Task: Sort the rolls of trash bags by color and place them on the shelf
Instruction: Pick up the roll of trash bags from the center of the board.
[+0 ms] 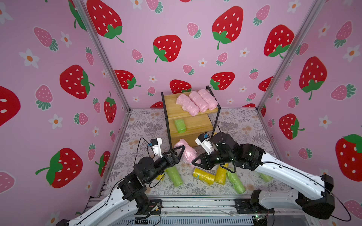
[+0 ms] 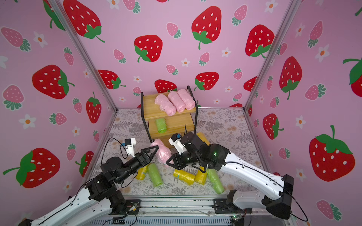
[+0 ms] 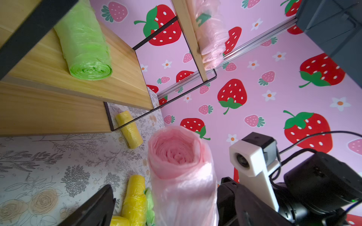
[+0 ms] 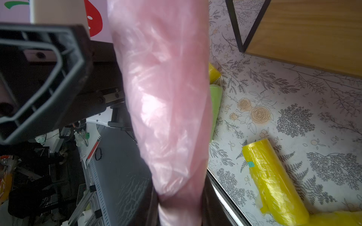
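You won't find any text, brand or number to read here — even the teal sticker [image 4: 250, 164] on the yellow roll [image 4: 274, 182] looks blank.

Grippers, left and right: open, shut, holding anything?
Left gripper: open, gripping nothing.
Right gripper: shut on the pale pink crinkly plastic trash-bag roll.

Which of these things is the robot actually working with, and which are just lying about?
Part of the job:
shelf; three pink rolls on its top board; single green roll on the middle board; pink roll in the right gripper; open left gripper beside it; yellow rolls and green rolls lying loose.

Just there:
strawberry walls; flowery table cover; metal corner posts.
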Tool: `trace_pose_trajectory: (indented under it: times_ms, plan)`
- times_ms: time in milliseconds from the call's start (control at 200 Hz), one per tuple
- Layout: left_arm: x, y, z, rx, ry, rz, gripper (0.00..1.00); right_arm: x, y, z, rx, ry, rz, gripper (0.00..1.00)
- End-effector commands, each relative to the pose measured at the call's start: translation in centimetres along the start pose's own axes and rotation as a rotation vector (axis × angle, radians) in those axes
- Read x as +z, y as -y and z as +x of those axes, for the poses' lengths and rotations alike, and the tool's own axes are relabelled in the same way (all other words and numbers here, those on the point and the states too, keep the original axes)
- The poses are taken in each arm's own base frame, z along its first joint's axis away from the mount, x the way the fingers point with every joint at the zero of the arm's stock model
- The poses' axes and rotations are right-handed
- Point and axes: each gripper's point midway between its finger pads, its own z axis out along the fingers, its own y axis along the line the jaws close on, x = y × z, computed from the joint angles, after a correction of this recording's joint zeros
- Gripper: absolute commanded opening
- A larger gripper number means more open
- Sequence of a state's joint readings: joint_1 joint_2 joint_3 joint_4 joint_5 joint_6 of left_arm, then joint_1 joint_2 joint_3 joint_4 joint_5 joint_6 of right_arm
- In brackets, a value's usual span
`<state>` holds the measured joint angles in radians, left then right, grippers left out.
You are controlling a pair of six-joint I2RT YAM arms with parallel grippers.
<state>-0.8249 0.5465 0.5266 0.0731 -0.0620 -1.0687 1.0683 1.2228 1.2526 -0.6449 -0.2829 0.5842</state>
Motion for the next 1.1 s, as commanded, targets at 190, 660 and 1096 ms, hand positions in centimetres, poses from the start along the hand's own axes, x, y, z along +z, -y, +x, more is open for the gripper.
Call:
trace_pose_trajectory:
  times_ms: [190,660,1096]
  plan:
    - [0.4,2.9,-0.4,-0.078,-0.009,0.172,0.91,-1.1,-2.9,-2.1,-0.035,0.064,-0.111,0.00]
    - [1.3,4.0,-0.2,-0.088,-0.039,0.201,0.00,-1.5,-2.7,-3.5,-0.006,0.101,-0.065,0.27]
    - [0.8,-2.7,-2.1,-0.421,0.180,0.044,0.00,-1.0,-1.5,-4.3,0.083,0.244,-0.069,0.98]
